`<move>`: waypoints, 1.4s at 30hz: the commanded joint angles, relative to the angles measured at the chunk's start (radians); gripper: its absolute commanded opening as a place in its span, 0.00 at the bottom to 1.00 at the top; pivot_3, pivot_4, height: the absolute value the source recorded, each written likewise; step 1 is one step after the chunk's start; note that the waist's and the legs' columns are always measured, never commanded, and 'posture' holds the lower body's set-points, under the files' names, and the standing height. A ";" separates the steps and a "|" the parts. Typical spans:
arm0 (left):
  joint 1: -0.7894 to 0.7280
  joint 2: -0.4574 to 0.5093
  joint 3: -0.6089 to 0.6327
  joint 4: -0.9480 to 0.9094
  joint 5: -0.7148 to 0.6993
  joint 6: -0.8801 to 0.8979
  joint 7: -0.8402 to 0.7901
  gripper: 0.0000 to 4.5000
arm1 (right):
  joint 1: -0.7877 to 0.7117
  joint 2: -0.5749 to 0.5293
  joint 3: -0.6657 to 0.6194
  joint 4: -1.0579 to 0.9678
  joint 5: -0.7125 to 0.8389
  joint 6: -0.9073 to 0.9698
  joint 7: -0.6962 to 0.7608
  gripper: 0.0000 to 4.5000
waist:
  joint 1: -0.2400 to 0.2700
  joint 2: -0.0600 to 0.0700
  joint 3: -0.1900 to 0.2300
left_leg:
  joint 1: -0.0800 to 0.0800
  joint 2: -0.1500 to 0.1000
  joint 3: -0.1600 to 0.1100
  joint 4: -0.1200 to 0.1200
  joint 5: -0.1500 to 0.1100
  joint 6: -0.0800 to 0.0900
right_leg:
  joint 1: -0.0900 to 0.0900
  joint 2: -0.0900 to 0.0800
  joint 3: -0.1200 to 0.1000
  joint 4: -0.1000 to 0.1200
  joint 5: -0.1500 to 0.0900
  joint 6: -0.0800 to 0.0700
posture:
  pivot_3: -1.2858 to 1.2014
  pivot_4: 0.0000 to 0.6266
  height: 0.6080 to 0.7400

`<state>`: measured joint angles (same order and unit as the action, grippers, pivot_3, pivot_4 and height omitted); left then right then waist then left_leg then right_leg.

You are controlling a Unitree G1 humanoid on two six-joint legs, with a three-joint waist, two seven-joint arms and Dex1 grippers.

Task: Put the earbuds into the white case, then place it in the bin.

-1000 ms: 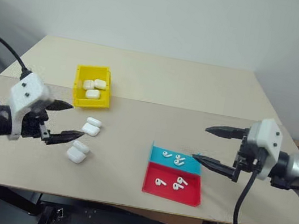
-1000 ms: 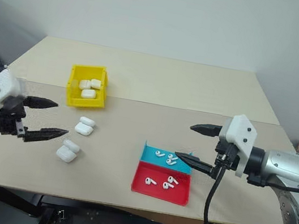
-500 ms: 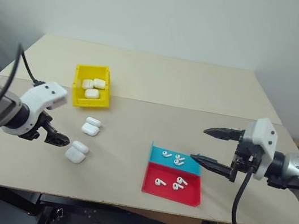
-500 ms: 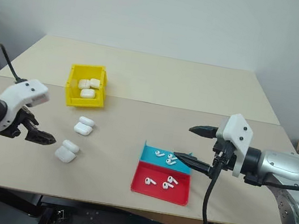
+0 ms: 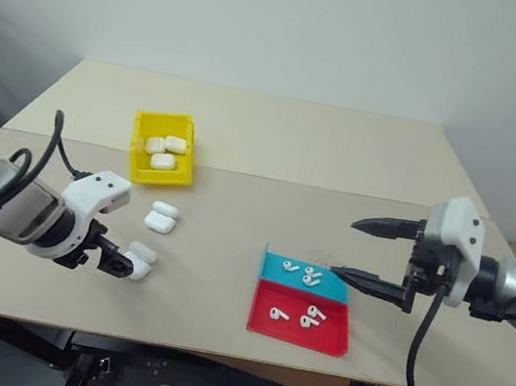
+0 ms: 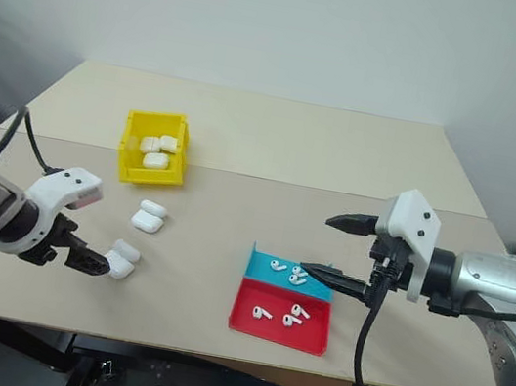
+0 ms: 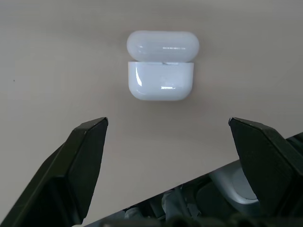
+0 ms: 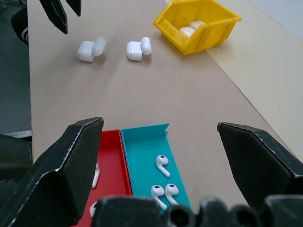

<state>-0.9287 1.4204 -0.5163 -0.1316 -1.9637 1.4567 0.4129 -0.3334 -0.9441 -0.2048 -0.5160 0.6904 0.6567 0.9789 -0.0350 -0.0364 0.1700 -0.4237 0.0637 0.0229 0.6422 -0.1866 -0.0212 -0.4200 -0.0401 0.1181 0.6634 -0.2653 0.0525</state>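
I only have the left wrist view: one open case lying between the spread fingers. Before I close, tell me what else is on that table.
Observer: A second open case lies between your white case and the bin.
Operator: Give me the bin's contents.
Observer: Three white cases lie inside it.
Operator: Now locate the earbuds.
Observer: The earbuds lie in the blue-and-red tray, on the robot's right side of the table, by the open right gripper.
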 commanded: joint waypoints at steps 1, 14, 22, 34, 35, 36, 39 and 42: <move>-0.046 -0.036 -0.033 0.033 -0.008 -0.010 0.081 0.99 | 0.006 0.016 -0.013 -0.051 0.004 -0.028 -0.022 1.00 | 0.004 0.000 0.000 | 0.000 0.000 0.000 0.000 0.000 0.000 | 0.000 0.000 0.000 0.000 0.000 0.000 | 0.52 0.24 1.00; -0.171 -0.271 -0.126 0.246 0.128 0.151 0.130 0.99 | 0.032 0.054 0.005 -0.103 -0.002 -0.033 -0.075 1.00 | 0.021 0.000 0.000 | 0.000 -0.001 0.000 0.000 0.000 -0.001 | 0.000 0.000 0.000 0.000 0.000 0.000 | 0.52 0.24 1.00; -0.149 -0.340 -0.121 0.268 0.194 0.158 0.096 0.99 | 0.036 0.053 0.004 -0.117 0.001 -0.030 -0.082 1.00 | 0.021 0.000 0.000 | -0.001 -0.001 0.000 0.000 0.001 -0.001 | -0.001 0.000 0.000 0.000 0.000 0.000 | 0.52 0.24 1.00; -0.090 -0.398 -0.084 0.319 0.265 0.158 0.120 0.95 | 0.033 0.058 0.026 -0.116 -0.015 -0.041 -0.085 1.00 | 0.021 0.000 0.000 | -0.001 -0.002 -0.001 0.000 0.001 -0.001 | 0.000 -0.001 0.000 0.000 0.000 0.000 | 0.52 0.24 1.00; -0.083 -0.408 -0.068 0.325 0.275 0.158 0.133 0.90 | 0.033 0.058 0.027 -0.116 -0.016 -0.042 -0.085 1.00 | 0.021 0.000 0.000 | 0.000 -0.002 -0.001 0.000 0.001 -0.001 | 0.000 -0.001 0.000 0.000 0.000 0.000 | 0.52 0.24 1.00; -0.078 -0.410 -0.062 0.315 0.288 0.158 0.132 0.86 | 0.033 0.058 0.028 -0.116 -0.017 -0.043 -0.084 1.00 | 0.021 0.000 0.000 | 0.000 -0.002 -0.001 0.000 0.001 -0.001 | 0.000 -0.001 0.000 0.000 0.000 0.000 | 0.52 0.24 1.00; -0.056 -0.419 -0.033 0.293 0.304 0.158 0.130 0.65 | 0.037 0.057 0.028 -0.117 -0.019 -0.046 -0.079 1.00 | 0.020 0.000 0.000 | 0.000 -0.002 -0.002 0.000 0.001 -0.001 | 0.000 -0.001 0.000 0.000 0.001 0.000 | 0.52 0.24 1.00; -0.039 -0.422 -0.020 0.293 0.306 0.158 0.137 0.62 | 0.040 0.054 0.029 -0.120 -0.022 -0.050 -0.071 1.00 | 0.021 0.000 -0.001 | 0.001 -0.003 -0.002 0.000 0.001 -0.002 | 0.001 -0.001 0.000 0.000 0.001 0.001 | 0.52 0.24 1.00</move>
<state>-0.9795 0.9975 -0.5459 0.1659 -1.6815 1.6117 0.5350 -0.2942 -0.8886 -0.1667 -0.6070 0.6696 0.6388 0.9058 -0.0144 -0.0360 0.1692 -0.4231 0.0610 0.0211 0.6422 -0.1857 -0.0228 -0.4191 -0.0414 0.1183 0.6636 -0.2646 0.0530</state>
